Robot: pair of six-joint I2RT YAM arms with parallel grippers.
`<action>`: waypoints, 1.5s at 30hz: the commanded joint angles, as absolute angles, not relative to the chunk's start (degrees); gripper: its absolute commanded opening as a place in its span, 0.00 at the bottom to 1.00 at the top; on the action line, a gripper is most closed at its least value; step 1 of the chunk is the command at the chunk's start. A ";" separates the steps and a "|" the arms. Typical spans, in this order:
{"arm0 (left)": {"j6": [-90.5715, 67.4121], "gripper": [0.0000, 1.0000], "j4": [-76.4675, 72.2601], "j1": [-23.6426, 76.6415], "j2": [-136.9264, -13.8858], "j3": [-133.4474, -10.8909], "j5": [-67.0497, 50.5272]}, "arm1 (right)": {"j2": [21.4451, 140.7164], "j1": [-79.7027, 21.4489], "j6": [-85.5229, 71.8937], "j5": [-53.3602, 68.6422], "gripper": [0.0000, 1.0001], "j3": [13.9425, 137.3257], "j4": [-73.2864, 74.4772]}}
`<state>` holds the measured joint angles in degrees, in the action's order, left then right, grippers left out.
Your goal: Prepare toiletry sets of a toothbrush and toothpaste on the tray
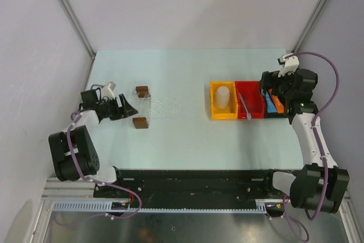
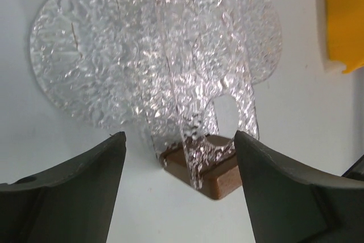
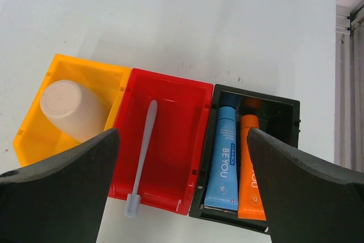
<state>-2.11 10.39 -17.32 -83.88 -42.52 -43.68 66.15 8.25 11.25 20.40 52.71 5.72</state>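
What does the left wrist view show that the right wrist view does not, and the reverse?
Only the left wrist view: the clear tray with a brown wooden block at its near end, and the open left tool.
Only the right wrist view: the toothbrush in the red bin, the blue tube and orange tube in the black bin, the beige cup, and the open right tool.
Both: the yellow bin, only a corner in the left wrist view, and the white table.

Beige cup (image 3: 71, 109) in yellow bin (image 3: 31, 138); red bin (image 3: 176, 135), black bin (image 3: 273, 103) beside.
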 commanded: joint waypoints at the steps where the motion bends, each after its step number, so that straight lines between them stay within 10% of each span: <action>1: 8.08 0.81 18.28 -17.67 -79.63 -44.82 -41.22 | 66.53 7.82 12.22 20.30 1.00 52.73 4.83; 14: 7.56 1.00 22.41 -8.72 -76.55 -53.07 -27.35 | 67.15 7.73 12.66 20.22 1.00 52.74 5.01; 45: 1.58 1.00 26.37 6.06 -92.10 -65.57 -8.35 | 67.32 7.38 13.71 21.01 1.00 52.82 5.45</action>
<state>2.79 26.28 5.43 -90.78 -63.20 -10.26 67.07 7.66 12.78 20.45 52.71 5.78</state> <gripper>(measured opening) 0.996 0.995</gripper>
